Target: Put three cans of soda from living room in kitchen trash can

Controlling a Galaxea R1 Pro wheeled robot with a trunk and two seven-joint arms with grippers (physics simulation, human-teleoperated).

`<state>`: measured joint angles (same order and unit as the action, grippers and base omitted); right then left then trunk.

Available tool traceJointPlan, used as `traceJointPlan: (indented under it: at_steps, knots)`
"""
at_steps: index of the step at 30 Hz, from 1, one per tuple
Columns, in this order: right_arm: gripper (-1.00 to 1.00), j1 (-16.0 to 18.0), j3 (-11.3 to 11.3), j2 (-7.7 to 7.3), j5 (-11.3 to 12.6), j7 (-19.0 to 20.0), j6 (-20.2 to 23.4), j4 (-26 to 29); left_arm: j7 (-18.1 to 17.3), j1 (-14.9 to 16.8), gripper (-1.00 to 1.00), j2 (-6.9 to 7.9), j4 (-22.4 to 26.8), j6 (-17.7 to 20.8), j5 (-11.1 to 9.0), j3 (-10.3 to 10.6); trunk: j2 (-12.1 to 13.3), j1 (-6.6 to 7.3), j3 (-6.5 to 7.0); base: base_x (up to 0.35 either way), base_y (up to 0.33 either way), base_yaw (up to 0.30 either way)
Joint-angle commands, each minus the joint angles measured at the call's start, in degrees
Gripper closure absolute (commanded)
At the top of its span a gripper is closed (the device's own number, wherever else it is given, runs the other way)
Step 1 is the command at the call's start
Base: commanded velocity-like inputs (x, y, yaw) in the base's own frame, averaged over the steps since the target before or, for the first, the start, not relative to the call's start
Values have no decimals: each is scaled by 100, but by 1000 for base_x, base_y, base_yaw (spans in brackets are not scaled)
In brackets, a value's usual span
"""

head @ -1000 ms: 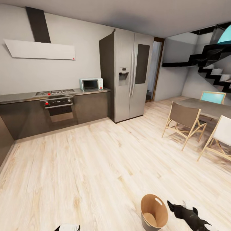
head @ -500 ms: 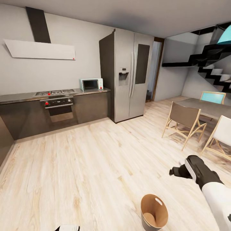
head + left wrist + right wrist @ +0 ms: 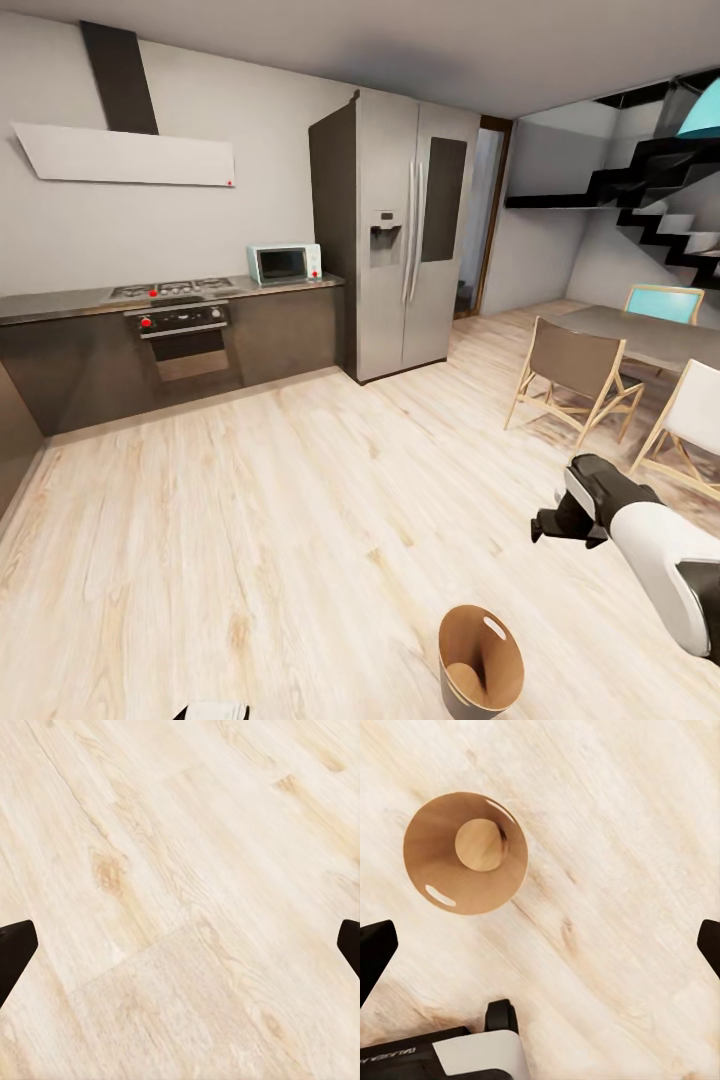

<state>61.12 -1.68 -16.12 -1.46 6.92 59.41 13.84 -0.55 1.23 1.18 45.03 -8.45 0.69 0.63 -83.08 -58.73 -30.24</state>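
- The trash can (image 3: 481, 668) stands on the wood floor (image 3: 280, 520), below the raised right gripper (image 3: 548, 527).
- Both grippers' jaws are spread wide, holding nothing.

Even, bright, diffuse render light; no clear source. Soft shadows under chairs (image 3: 573, 385) and along counter (image 3: 170, 300) base. Pale floor shows through trash can (image 3: 465, 853) handle cutouts. Straight lines lean at head view's edges (wide lens). Floor (image 3: 180, 870) grain soft in wrist views.
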Motion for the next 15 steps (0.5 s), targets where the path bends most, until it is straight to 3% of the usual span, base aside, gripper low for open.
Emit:
traceJointPlan:
  at_steps: [1,10,15]
  knots:
    - [-100,7,-4,3,-4,-1,0,-8,1,0,-100,-1,1,0,-2,3,0,0,0,0,0,0]
    - [-100,24,-40,10,-18,10,-59,-31,-5,2,-100,-3,5,19,8,0,0,0,0,5,0,0]
    - [-100,20,-43,19,-14,14,-83,-36,-4,6,-100,-3,6,25,15,-1,0,0,0,170,0,0]
